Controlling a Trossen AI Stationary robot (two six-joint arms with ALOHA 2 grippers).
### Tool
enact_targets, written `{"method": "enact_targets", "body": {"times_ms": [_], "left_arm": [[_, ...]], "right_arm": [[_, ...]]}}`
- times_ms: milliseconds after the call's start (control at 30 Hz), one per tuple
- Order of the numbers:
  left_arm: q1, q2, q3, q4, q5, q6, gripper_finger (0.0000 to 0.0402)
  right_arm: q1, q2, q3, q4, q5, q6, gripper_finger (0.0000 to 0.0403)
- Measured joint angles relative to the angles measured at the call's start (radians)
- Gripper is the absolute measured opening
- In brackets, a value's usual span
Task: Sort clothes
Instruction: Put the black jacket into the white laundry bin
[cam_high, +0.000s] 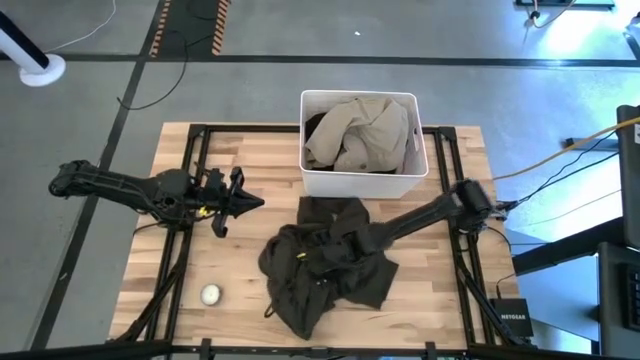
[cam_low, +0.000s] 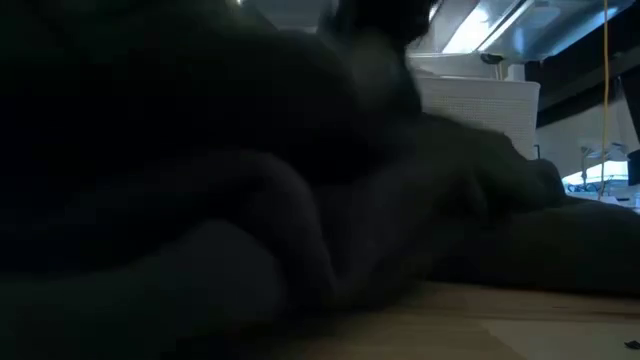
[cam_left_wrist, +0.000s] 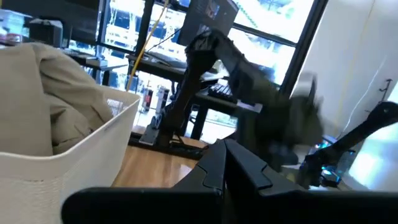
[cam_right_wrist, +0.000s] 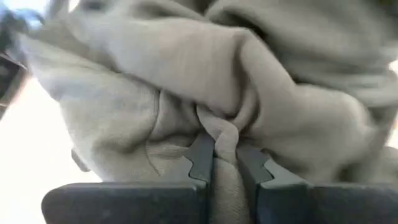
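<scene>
- Our right claw (cam_right_wrist: 224, 163) has pinched shut on a fold of the dark olive garment (cam_high: 330, 262), low in the centre of the overhead frame.
- We judge a slow, straight lift best, so the thin fold doesn't slip.
- The garment spreads around the claw, just below the white bin (cam_high: 360, 172), which holds a beige garment (cam_high: 360, 130).
- Our left claw (cam_high: 240, 203) waits at mid-left, fingers closed and empty.

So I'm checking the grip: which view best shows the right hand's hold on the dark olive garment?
The right wrist view: the right hand pinches a fold of the dark olive fabric garment. The high view shows the garment whole, grip hidden; the low view, dark cloth.
</scene>
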Motion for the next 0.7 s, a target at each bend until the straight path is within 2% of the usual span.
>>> {"method": "enact_targets", "body": {"times_ms": [233, 433, 700], "left_arm": [[0.000, 0.000, -0.001, -0.029, -0.038, 0.005, 0.0000], [0.000, 0.000, -0.001, -0.040, -0.046, 0.005, 0.0000], [0.001, 0.001, -0.001, -0.043, -0.074, 0.005, 0.0000]], "right_arm": [[0.026, -0.194, 0.000, -0.009, 0.117, -0.003, 0.0037], [0.021, -0.362, 0.002, 0.016, 0.271, -0.035, 0.0037], [-0.013, -0.573, 0.003, 0.285, 0.545, -0.214, 0.0036]]}}
